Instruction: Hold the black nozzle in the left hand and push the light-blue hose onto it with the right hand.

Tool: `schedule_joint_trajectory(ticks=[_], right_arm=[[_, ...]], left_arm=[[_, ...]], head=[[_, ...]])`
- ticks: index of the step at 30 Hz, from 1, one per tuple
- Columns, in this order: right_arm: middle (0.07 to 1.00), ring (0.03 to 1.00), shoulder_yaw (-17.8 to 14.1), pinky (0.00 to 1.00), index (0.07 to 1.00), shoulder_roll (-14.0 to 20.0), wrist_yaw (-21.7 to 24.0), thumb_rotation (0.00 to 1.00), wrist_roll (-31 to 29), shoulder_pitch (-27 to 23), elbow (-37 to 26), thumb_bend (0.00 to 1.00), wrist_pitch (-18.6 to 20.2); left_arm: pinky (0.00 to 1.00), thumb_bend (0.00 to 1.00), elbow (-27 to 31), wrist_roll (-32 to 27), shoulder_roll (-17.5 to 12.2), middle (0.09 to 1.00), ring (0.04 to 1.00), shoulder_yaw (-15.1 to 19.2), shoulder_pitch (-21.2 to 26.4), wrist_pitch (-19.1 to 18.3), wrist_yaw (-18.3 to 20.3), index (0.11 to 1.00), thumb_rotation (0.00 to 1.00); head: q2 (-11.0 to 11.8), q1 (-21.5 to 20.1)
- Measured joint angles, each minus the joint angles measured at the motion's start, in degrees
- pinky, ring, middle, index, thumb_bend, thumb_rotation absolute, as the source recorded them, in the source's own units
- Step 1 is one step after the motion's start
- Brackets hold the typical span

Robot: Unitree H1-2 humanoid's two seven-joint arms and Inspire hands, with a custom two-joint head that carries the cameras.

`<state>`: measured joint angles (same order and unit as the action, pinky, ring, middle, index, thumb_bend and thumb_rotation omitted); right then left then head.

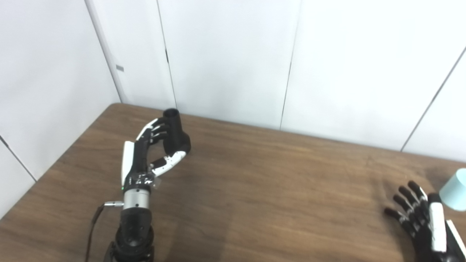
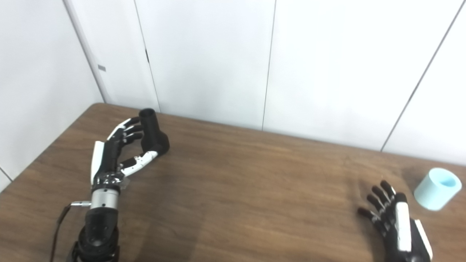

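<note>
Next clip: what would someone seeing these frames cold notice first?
First, the left robot hand, raised over the far-left part of the brown wooden table, open around a black flared plastic nozzle whose open narrow end points up. Next, the short light-blue cylindrical hose piece lying near the table's right edge, with the right robot hand open, fingers spread, just beside it and not touching it.
</note>
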<state>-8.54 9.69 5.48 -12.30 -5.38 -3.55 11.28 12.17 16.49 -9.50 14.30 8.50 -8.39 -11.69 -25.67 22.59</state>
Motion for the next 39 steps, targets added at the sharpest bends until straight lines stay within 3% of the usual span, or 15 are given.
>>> schedule_joint_trajectory(ticks=[11, 13, 14, 17, 19, 22, 25, 30, 36, 39], right_arm=[[0.944, 0.932, 0.24, 0.9, 0.984, 0.34, 0.37, 1.0, -0.18, 0.03, 0.21, 0.36, -0.54], [0.945, 0.932, 0.25, 0.9, 0.987, 0.34, 0.38, 1.0, -0.27, 0.06, 0.15, 0.36, -0.51], [0.945, 0.934, 0.25, 0.9, 0.988, 0.34, 0.38, 1.0, -0.38, 0.12, 0.11, 0.36, -0.51], [0.932, 0.921, 0.27, 0.87, 0.976, 0.34, 0.36, 1.0, -0.31, 0.16, 0.07, 0.36, -0.5], [0.933, 0.922, 0.3, 0.87, 0.972, 0.34, 0.36, 1.0, -0.23, 0.19, -0.09, 0.37, -0.38], [0.942, 0.933, 0.16, 0.89, 0.978, 0.32, 0.36, 1.0, -0.84, 0.38, -0.47, 0.37, 0.03], [0.933, 0.919, 0.3, 0.86, 0.98, 0.28, 0.13, 1.0, -0.54, 0.7, -1.74, 0.34, 1.25], [0.933, 0.916, 0.73, 0.86, 0.981, -0.18, -0.28, 1.0, 0.27, 0.94, -2.84, 0.34, 2.04], [0.927, 0.917, 0.55, 0.89, 0.959, -0.6, -0.25, 1.0, -0.73, 1.14, -4.74, 0.33, 4.33], [0.927, 0.925, 0.5, 0.9, 0.961, -0.61, -0.25, 0.98, -0.89, 1.27, -5.32, 0.34, 5.16]], left_arm=[[0.62, 0.81, -3.66, 2.63, -3.16, 0.762, 0.707, 1.23, 2.49, 0.02, -2.31, 0.822, 0.04], [0.66, 0.83, -3.83, 4.02, -4.1, 0.784, 0.739, 1.14, 3.03, -0.07, -2.93, 0.83, 0.05], [0.72, 0.84, -3.86, 4.72, -4.66, 0.82, 0.791, 0.99, 3.44, -0.9, -2.94, 0.848, 0.11], [0.8, 0.9, -3.93, 8.12, -7.34, 0.9, 0.891, -1.12, 4.3, -5.98, -0.77, 0.884, 0.22], [0.8, 0.95, -3.97, 10.74, -9.17, 0.925, 0.913, -3.01, 4.61, -9.57, 1.26, 0.895, 0.26], [0.77, 0.99, -4.88, 11.76, -10.97, 0.932, 0.911, -4.77, 5.5, -12.91, 3.7, 0.892, 0.25], [0.77, 1.0, -6.9, 11.21, -11.04, 0.934, 0.917, -4.96, 6.93, -13.69, 4.24, 0.895, 0.22], [0.74, 1.0, -10.99, 11.81, -11.19, 0.895, 0.896, -7.35, 9.65, -13.68, 4.27, 0.879, 0.26], [0.93, 1.0, -14.98, 16.54, -13.39, 0.91, 0.937, -12.41, 12.38, -17.09, 6.05, 0.887, 0.42], [0.94, 1.0, -16.42, 19.21, -14.4, 0.897, 0.927, -14.08, 13.01, -18.26, 6.51, 0.86, 0.47]], head=[[0.18, 0.27], [0.18, 0.18], [0.18, 0.18], [-0.09, 0.18], [-0.26, 0.09], [-0.52, -0.17], [-0.7, -0.26], [-1.05, -0.44], [-1.84, -0.61], [-2.19, -0.7]])
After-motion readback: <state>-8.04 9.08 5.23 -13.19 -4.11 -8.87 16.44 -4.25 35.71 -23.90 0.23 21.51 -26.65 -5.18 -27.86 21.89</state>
